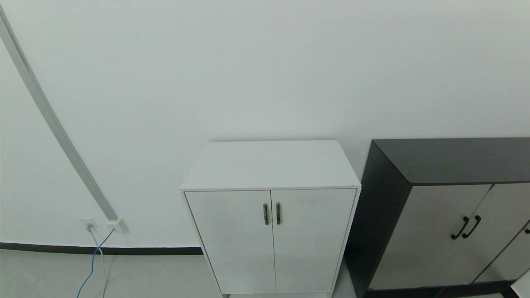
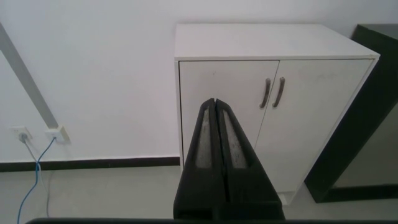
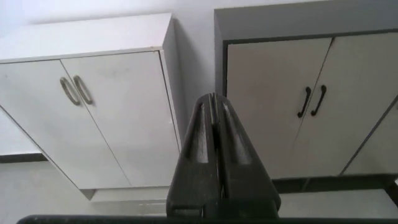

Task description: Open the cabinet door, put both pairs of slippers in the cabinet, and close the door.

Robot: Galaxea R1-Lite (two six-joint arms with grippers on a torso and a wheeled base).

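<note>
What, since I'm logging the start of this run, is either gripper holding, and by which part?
Nothing is held. The left gripper and the right gripper are both shut with nothing between their fingers, away from the white cabinet.

- The cabinet (image 1: pixel 269 165) is white, low and boxy with a flat top. It stands upright against the wall, ahead of the left gripper (image 2: pixel 215 102) and well apart from its pressed-together tips.
- Its left door (image 1: pixel 232 240) and right door (image 1: pixel 310 240) are both shut, flush with the front.
- Two slim grey upright handles (image 1: pixel 272 213) sit side by side at the centre seam, high on the doors.
- The cabinet also lies ahead of the right gripper (image 3: pixel 213 98), untouched.
</note>
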